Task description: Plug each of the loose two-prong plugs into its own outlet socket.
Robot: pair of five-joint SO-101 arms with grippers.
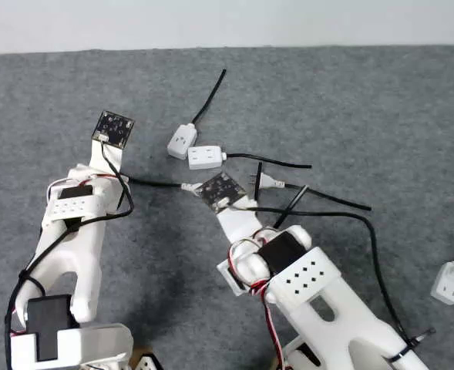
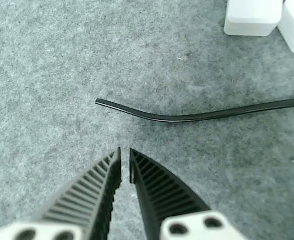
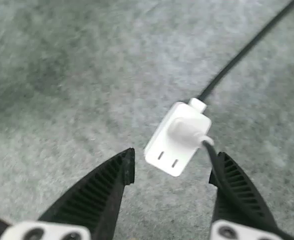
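Right gripper [image 3: 175, 161], jaws wide apart and empty, straddles the white rectangular plastic outlet socket [image 3: 177, 139] lying just left of centre in the high view, so the grasp step seems in hand, calling for closing on its flanks; its long axis follows its black cord [image 3: 236, 60], two-slot face pointing back toward the gripper.

Grey felt-like mat [image 1: 396, 108] covers the table, coarse and speckled, lying flat. The same mat is the ground in both wrist views, with its fibres plain up close. Pale plain wall [image 1: 227, 23] runs along the mat's far edge and meets it in a straight line.
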